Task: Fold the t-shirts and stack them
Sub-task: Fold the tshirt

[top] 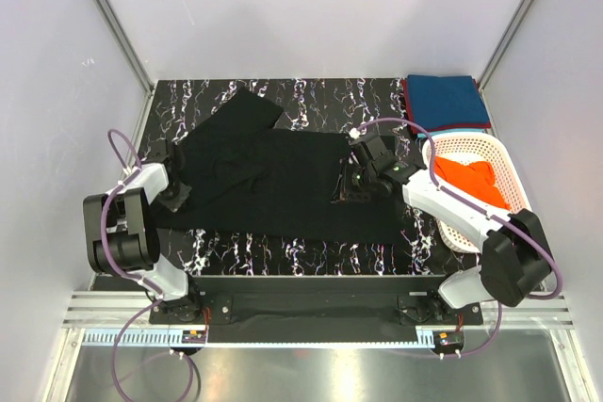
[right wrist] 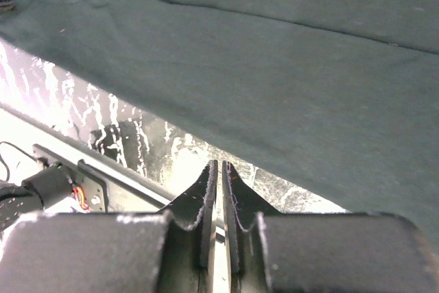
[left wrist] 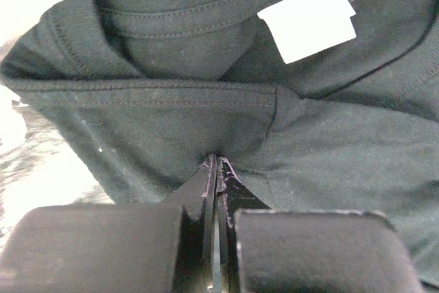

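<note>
A black t-shirt (top: 273, 181) lies spread across the marble table (top: 311, 256). My left gripper (top: 179, 197) is at its left end. In the left wrist view the left gripper (left wrist: 218, 160) is shut, pinching the black t-shirt (left wrist: 171, 121) just below the collar and its white label (left wrist: 309, 22). My right gripper (top: 341, 193) is over the shirt's right half. In the right wrist view the right gripper (right wrist: 218, 166) is shut with nothing between the jaws, its tips just short of the black t-shirt's (right wrist: 274, 80) edge. A folded teal-blue shirt (top: 448, 101) lies on a dark red one (top: 407, 105) at the back right. An orange shirt (top: 471, 181) sits in the basket.
The white lattice basket (top: 466, 145) stands at the right edge, close beside my right arm. White walls enclose the table on three sides. The table's near edge and metal rail (right wrist: 103, 176) show in the right wrist view.
</note>
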Available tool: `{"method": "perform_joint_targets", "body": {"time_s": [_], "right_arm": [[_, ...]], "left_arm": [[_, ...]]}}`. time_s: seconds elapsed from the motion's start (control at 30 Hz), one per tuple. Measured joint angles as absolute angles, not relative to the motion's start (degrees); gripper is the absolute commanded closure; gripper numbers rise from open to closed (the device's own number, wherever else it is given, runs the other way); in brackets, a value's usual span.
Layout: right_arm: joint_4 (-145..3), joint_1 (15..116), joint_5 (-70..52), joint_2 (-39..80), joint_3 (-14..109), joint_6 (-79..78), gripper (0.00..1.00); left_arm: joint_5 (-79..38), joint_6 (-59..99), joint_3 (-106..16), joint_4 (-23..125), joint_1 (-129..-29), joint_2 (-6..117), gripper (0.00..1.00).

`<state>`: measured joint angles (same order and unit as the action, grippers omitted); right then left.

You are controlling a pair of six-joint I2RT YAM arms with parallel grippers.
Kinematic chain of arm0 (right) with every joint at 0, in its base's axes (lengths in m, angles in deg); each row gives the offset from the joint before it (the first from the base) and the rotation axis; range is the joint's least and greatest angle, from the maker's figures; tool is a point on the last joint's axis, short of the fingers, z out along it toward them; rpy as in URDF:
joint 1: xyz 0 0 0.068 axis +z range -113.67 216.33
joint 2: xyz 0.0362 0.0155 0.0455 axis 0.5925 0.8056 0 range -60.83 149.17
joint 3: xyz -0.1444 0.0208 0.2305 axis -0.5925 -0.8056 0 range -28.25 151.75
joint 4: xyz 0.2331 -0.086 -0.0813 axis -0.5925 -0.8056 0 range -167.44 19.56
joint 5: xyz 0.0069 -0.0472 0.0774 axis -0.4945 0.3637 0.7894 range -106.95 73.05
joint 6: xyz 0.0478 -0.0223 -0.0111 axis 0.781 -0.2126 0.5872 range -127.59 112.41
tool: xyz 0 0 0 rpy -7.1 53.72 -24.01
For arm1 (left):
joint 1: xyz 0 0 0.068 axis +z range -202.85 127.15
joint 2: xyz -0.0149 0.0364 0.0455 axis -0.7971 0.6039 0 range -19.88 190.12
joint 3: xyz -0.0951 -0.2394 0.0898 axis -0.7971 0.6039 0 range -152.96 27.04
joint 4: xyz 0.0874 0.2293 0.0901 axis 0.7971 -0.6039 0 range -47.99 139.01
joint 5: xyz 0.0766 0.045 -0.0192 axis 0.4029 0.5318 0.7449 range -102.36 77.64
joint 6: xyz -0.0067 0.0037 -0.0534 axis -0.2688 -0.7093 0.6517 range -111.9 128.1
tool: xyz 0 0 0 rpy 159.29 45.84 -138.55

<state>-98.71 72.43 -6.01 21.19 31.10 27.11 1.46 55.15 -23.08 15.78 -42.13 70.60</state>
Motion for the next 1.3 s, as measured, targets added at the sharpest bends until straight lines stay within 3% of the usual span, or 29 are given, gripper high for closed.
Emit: {"method": "perform_joint_targets", "body": {"time_s": [0.23, 0.47, 0.53, 0.67, 0.77, 0.97, 1.3], "right_arm": [[-100.55, 72.43, -7.78, 20.65, 31.08, 28.35, 0.86], [-100.96, 72.43, -9.88, 18.74, 31.16, 28.4, 0.77], [-101.86, 72.34, -11.32, 18.81, 31.47, 28.4, 0.75], [-103.39, 71.32, -13.09, 20.62, 35.21, 27.46, 0.72], [-103.32, 69.94, -13.92, 22.7, 39.78, 25.84, 0.69], [-103.11, 67.23, -14.79, 26.33, 48.34, 22.5, 0.62], [-103.26, 60.41, -14.29, 36.01, 57.42, 16.07, 0.55]], "left_arm": [[8.94, 58.01, -25.73, 9.4, -42.13, 73.31, 1.0], [11.69, 58.52, -25.71, 4.5, -42.02, 73.11, 1.0], [11.5, 57.49, -26.06, 2.73, -41.89, 72.52, 0.92], [9.77, 53.23, -30.17, 0.15, -41.78, 66.75, 0.56], [6.4, 48.29, -36.31, 2.9, -41.76, 61.42, 0.41], [-4.74, 37.95, -47.91, 13.61, -41.72, 62.25, 0.39], [-17.09, 26.87, -75.17, 18.68, -41.72, 94.4, 0.31]]}}
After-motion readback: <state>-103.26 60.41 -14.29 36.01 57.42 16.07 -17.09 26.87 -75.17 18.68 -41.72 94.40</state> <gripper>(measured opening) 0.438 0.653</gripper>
